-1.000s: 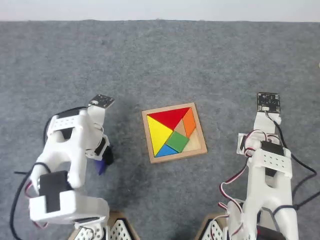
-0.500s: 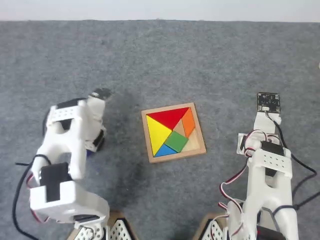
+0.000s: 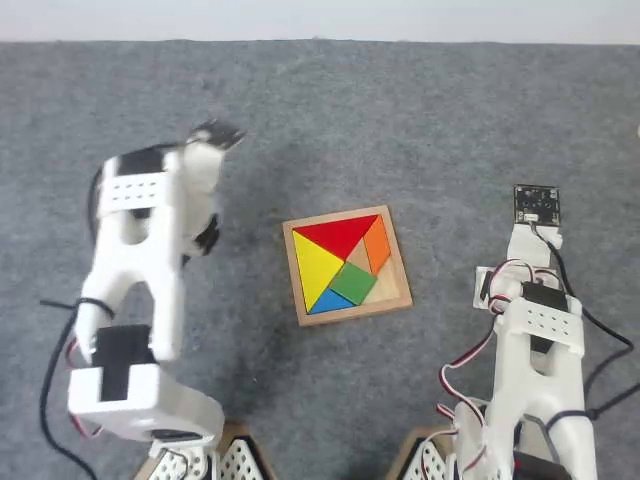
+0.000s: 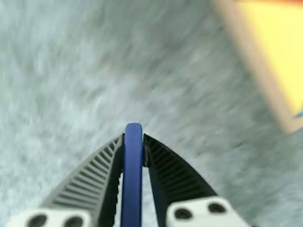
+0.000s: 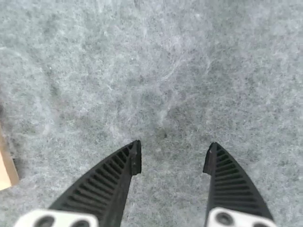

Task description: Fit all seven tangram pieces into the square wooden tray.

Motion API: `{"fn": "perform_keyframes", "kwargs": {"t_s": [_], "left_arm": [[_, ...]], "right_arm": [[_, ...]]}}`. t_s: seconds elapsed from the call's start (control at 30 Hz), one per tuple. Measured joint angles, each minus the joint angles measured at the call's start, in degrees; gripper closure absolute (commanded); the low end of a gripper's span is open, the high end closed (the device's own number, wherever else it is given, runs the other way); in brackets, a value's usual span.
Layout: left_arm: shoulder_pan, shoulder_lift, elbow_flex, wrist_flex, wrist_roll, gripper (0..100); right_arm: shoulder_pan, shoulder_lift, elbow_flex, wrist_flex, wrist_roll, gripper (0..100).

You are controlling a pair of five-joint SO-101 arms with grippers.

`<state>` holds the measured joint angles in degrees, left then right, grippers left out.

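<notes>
The square wooden tray lies mid-table holding red, yellow, orange, green and small blue pieces, with bare wood at its near right corner. My left arm is raised to the tray's left. In the left wrist view my left gripper is shut on a thin blue piece held edge-on above the felt, with the tray's rim and the yellow piece beyond. My right gripper hangs open over bare felt.
Grey felt covers the whole table. My right arm stands to the right of the tray, and a corner of the tray shows at the edge of the right wrist view.
My left arm has lifted and swung toward the far side of the table, carrying the blue piece off the felt. The right arm and the tray have not moved.
</notes>
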<state>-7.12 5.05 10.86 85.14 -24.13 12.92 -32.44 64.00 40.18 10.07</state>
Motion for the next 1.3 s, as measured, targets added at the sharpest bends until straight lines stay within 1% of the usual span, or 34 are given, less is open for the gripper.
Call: {"fn": "perform_keyframes", "kwargs": {"t_s": [0.13, 0.27, 0.33, 0.4, 0.53, 0.63, 0.73, 0.83, 0.97, 1.17, 1.3], "left_arm": [[12.7, 0.0, -4.0, 0.0, 7.2, 99], [25.6, 0.8, -5.2, -5.5, 13.9, 99], [30.2, 2.0, -5.5, -8.6, 17.9, 99], [32.7, 4.2, -5.6, -11.4, 22.1, 99], [35.5, 9.3, -5.7, -16.6, 27.3, 99], [37.3, 11.6, -5.7, -19.6, 34.0, 99], [37.7, 12.0, -5.7, -20.9, 41.0, 99], [38.4, 12.0, -5.7, -21.3, 44.9, 99], [38.7, 12.0, -5.7, -21.5, 45.7, 98], [38.7, 14.6, -4.2, -21.5, 45.7, 84], [38.6, 16.3, -4.1, -21.5, 45.6, 83]], "right_arm": [[0.0, 0.0, 0.0, 0.0, 0.0, 76.4], [3.0, 0.0, 0.0, 0.0, 0.0, 76.3], [5.3, 0.0, -0.3, 0.0, -0.3, 76.3], [6.5, 0.0, -0.7, 0.0, -0.7, 76.3], [6.7, 0.0, -0.9, 0.0, -1.1, 76.3], [6.7, 0.0, -0.9, 0.0, -1.1, 76.3], [6.7, 0.0, -0.9, 0.0, -1.1, 76.3], [6.7, 0.0, -0.9, 0.0, -1.1, 76.3], [6.7, 0.0, -0.9, 0.0, -1.1, 76.4], [6.7, 0.0, -0.9, 0.0, -1.1, 76.4], [6.7, 0.0, -0.9, 0.0, -1.1, 76.4]]}}
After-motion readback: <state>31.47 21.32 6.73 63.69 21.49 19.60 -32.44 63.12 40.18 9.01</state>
